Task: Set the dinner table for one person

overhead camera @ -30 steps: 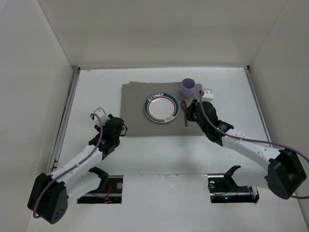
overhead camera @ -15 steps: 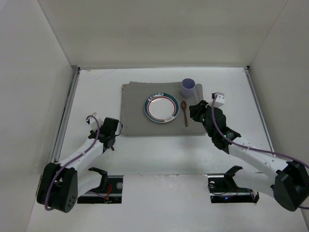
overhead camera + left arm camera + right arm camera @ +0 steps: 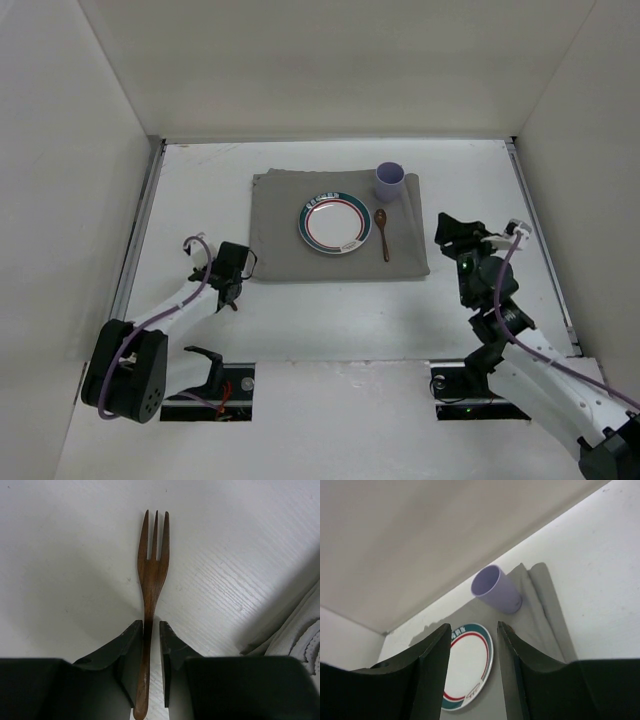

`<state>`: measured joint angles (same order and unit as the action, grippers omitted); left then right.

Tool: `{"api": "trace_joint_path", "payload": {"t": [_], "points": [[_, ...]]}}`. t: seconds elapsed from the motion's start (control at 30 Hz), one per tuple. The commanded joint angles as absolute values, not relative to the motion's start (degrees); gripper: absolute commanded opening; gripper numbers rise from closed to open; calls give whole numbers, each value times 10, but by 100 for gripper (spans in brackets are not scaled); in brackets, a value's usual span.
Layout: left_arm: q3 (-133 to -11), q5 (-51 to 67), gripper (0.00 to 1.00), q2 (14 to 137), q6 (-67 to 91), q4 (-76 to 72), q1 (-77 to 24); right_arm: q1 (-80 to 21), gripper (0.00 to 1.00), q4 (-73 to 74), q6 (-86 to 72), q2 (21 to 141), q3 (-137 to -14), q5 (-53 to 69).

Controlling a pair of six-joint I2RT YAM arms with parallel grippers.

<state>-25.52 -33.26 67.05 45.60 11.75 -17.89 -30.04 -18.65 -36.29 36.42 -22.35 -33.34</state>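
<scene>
A brown wooden fork (image 3: 152,565) lies on the white dinner table (image 3: 330,320), just left of the grey mat (image 3: 275,225). My left gripper (image 3: 229,283) is low over it. Its jaws are narrowly apart astride the handle, as the left wrist view (image 3: 151,630) shows. The left finger touches the handle and a thin gap shows at the right finger. A white plate (image 3: 334,222) with a green and red rim, a wooden spoon (image 3: 382,232) and a purple cup (image 3: 389,181) sit on the mat. My right gripper (image 3: 452,232) is open and empty, raised to the right of the mat.
Thin metal rails (image 3: 135,235) run along both side edges of the table, with white walls around it. The right wrist view shows the cup (image 3: 496,588) and the plate (image 3: 467,672) ahead of the open jaws. The mat's edge (image 3: 300,630) lies close to the right of the fork.
My right arm has pulled back from the spoon to the right and lifted, its jaws open. My left gripper has drawn back and down to the fork beside the mat.
</scene>
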Motion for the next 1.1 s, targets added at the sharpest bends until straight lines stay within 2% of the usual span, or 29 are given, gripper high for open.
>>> {"api": "trace_joint_path", "payload": {"t": [0.0, 0.13, 0.37, 0.5, 0.73, 1.07], "points": [[-256, -327, 16, 679, 447, 106, -181, -283, 48, -207, -383, 335, -214, -359], [-255, -336, 10, 680, 440, 98, -186, -265, 49, -194, -396, 303, -206, -359], [-242, -345, 12, 675, 444, 89, -190, -254, 49, -185, -404, 292, -205, -356], [-256, -340, 6, 656, 434, 98, -189, -249, 49, -183, -408, 289, -202, -357], [-354, -357, 4, 609, 373, 121, -231, -250, 49, -187, -415, 322, -206, -348], [-571, -313, 6, 845, 200, 92, -318, -247, 49, -197, -417, 346, -207, -339]]}}
